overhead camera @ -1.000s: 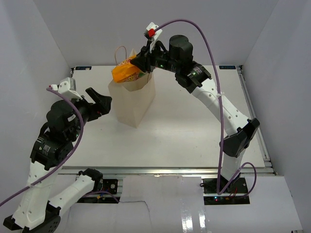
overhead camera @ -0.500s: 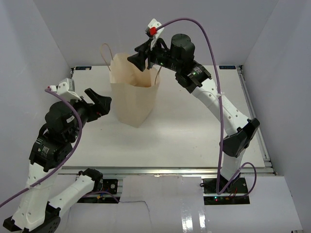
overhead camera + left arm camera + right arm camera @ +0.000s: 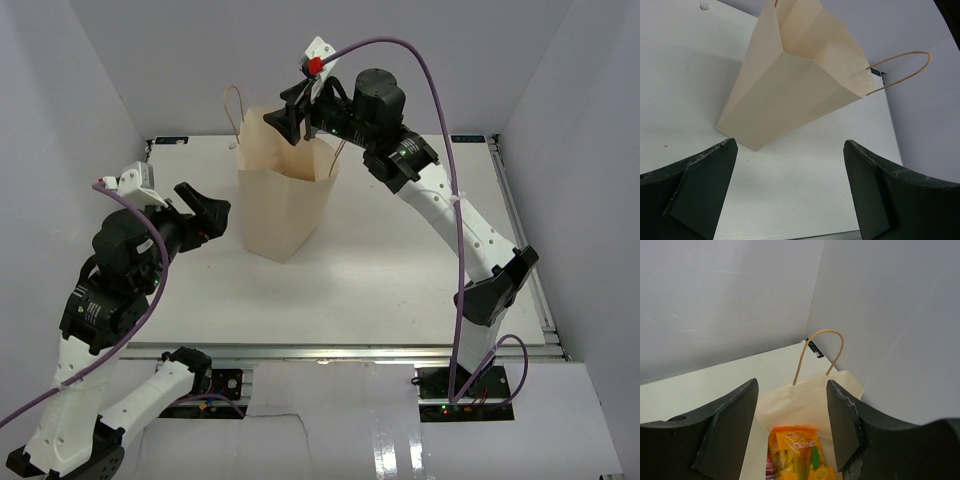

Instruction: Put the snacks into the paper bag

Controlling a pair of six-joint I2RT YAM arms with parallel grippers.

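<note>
The tan paper bag (image 3: 285,205) stands upright at the back of the table, its mouth open. My right gripper (image 3: 291,116) hovers just above that mouth, open, with nothing between its jaws. In the right wrist view the gripper (image 3: 791,385) looks down into the bag (image 3: 805,402), where the orange snack pack (image 3: 797,452) lies on top of a purple packet (image 3: 771,467). Other snacks are hidden. My left gripper (image 3: 207,214) is open and empty, a short way left of the bag; in its own view the gripper (image 3: 789,146) faces the bag's side (image 3: 790,85).
White enclosure walls (image 3: 80,100) stand close on the left, back and right. The bag's loop handles (image 3: 234,110) stick up near the right gripper. A metal rail (image 3: 340,352) runs along the table's near edge. Purple cables (image 3: 440,130) trail from both arms.
The right gripper held the orange pack at the bag's mouth; it has opened, and the pack now lies inside. The bag has straightened and shifted slightly right. The left arm stayed still.
</note>
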